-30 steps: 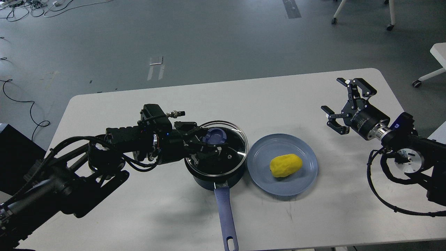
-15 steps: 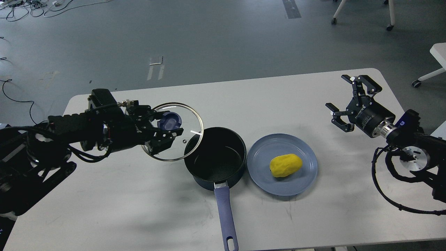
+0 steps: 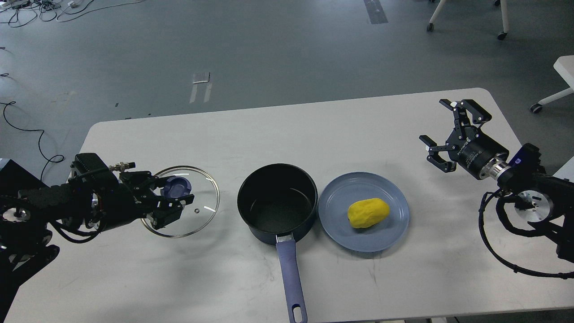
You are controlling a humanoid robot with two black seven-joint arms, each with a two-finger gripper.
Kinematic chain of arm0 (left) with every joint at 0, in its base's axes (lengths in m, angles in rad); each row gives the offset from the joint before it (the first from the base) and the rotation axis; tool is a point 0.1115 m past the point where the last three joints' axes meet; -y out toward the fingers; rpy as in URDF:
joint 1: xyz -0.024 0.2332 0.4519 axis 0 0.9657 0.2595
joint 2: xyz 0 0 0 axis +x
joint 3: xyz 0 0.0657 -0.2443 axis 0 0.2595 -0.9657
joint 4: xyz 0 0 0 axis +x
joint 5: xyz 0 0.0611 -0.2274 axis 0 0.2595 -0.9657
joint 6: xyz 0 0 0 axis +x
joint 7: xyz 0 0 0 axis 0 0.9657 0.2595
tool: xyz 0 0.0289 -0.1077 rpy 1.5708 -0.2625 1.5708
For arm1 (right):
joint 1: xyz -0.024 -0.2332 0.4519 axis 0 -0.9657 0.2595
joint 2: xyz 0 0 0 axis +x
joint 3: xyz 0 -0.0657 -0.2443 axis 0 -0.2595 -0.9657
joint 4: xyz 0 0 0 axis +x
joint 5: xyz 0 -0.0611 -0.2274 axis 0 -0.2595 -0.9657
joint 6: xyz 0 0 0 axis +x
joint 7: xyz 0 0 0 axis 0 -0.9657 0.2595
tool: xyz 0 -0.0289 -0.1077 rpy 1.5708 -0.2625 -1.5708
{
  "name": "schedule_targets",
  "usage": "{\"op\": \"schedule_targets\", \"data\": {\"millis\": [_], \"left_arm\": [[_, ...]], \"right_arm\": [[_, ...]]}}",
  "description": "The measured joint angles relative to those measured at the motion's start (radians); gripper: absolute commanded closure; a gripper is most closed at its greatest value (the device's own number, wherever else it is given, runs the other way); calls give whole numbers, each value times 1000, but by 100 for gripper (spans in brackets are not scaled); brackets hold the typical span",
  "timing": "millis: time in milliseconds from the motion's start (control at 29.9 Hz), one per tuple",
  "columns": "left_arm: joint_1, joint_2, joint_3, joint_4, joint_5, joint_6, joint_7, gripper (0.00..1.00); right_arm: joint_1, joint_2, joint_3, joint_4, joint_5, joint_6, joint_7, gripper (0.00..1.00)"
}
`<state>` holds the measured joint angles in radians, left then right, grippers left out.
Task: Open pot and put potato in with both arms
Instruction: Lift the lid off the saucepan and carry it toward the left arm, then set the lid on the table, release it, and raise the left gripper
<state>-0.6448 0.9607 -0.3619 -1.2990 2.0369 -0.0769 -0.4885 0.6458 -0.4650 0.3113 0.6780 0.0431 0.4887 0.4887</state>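
The dark navy pot [image 3: 277,204] stands open at the table's middle, its black inside empty, its periwinkle handle [image 3: 290,278] pointing toward me. The yellow potato [image 3: 367,212] lies on a blue-grey plate [image 3: 341,197] just right of the pot. My left gripper [image 3: 172,199] is shut on the blue knob of the glass lid [image 3: 197,215], holding it low over the table left of the pot. My right gripper [image 3: 441,134] is open and empty, above the table's right side, well right of the plate.
The white table [image 3: 287,130] has rounded corners; its front edge is near the pot handle's end. Cables lie on the grey floor at far left. Chair legs and another white table stand at the far right.
My left gripper lifted the glass lid off the pot and carried it left and down toward the table. The pot now stands open. My right gripper shifted slightly right.
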Motion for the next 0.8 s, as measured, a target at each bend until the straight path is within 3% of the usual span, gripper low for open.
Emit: {"op": "schedule_targets", "data": {"millis": [468,802], "left_arm": [[77,-20,3,100,-14,52,0,60],[94,-61,2,140,-42,54,0,45]], "right_arm": [[1,-1,1,2,1,0,0,0],[2,0,0,0,0,0,0,0]]}}
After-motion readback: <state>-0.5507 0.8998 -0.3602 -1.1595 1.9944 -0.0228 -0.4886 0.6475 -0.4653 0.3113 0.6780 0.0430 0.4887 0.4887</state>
